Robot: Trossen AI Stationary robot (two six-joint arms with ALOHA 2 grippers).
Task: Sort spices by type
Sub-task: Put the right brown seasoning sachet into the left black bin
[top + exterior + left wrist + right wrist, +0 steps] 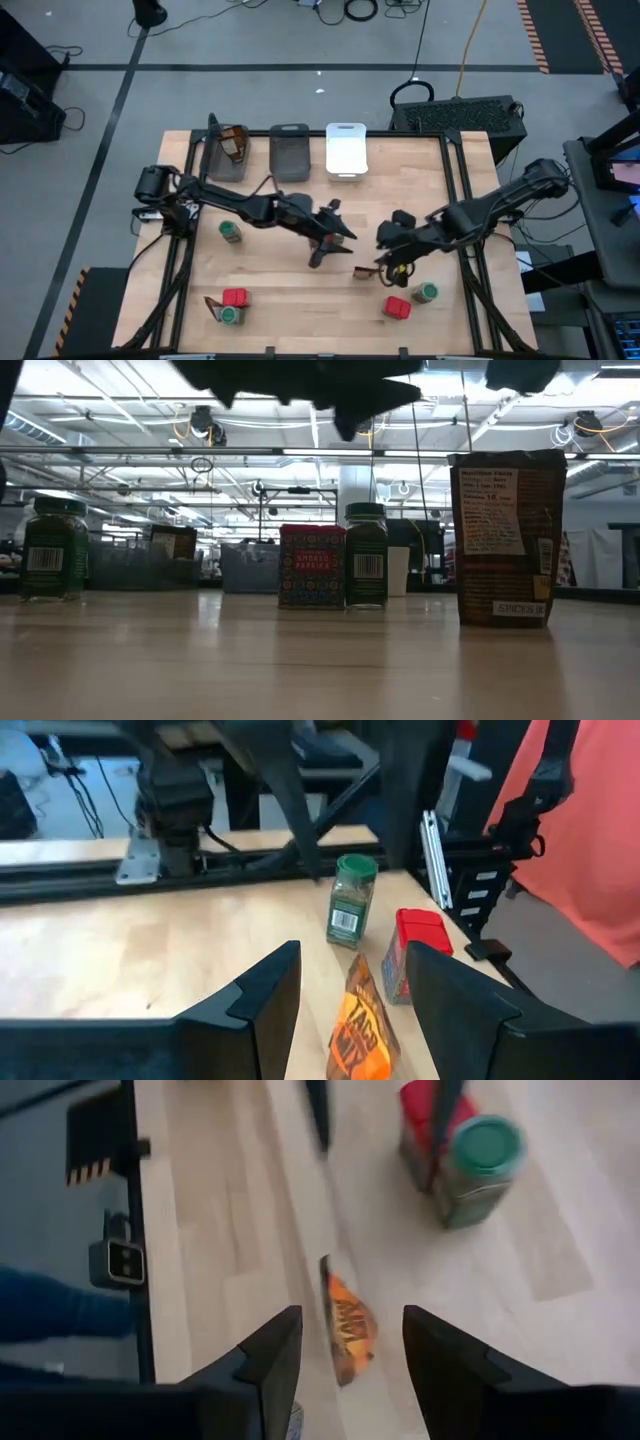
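Pale wooden table carries three bins along its far edge: a left dark grey bin holding a brown packet, a middle dark grey bin and a white bin, neither showing contents. Near the left edge stands a green-lidded jar; at the near left corner a red tin, another jar and a packet cluster. Near the right front sit a red tin and a jar. Open board lies mid-front. The left gripper hangs over the centre, jaws parted and empty. The right gripper hovers with jaws released over an orange-brown packet on the board.
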